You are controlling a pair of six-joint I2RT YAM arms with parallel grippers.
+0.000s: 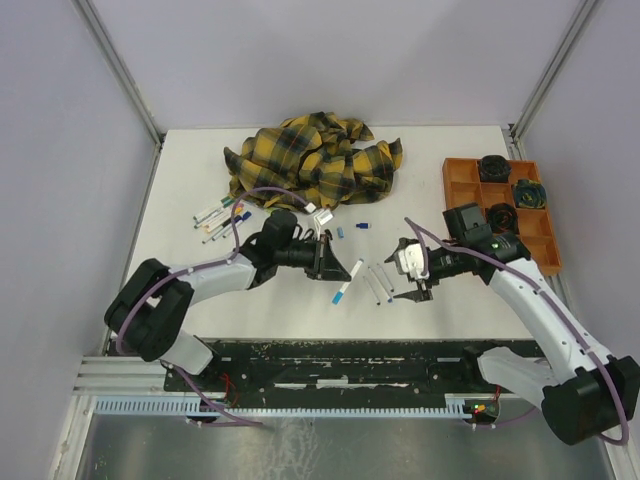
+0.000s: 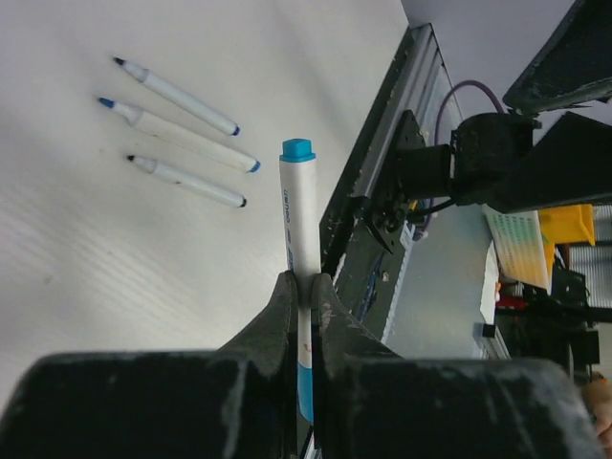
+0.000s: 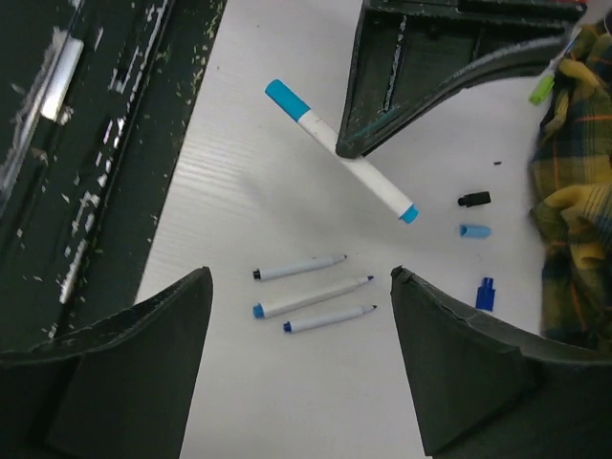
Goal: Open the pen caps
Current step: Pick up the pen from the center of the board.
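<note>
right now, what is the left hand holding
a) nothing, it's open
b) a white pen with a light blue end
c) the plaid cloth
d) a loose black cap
b: the left hand is shut on a white pen with a light blue end, the barrel pinched between its two fingers.

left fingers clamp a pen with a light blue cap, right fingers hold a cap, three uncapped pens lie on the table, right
No: the right fingers stand wide apart and hold nothing, as the right wrist view shows. The left fingers do clamp a pen with a light blue cap, and three uncapped pens lie on the table.
</note>
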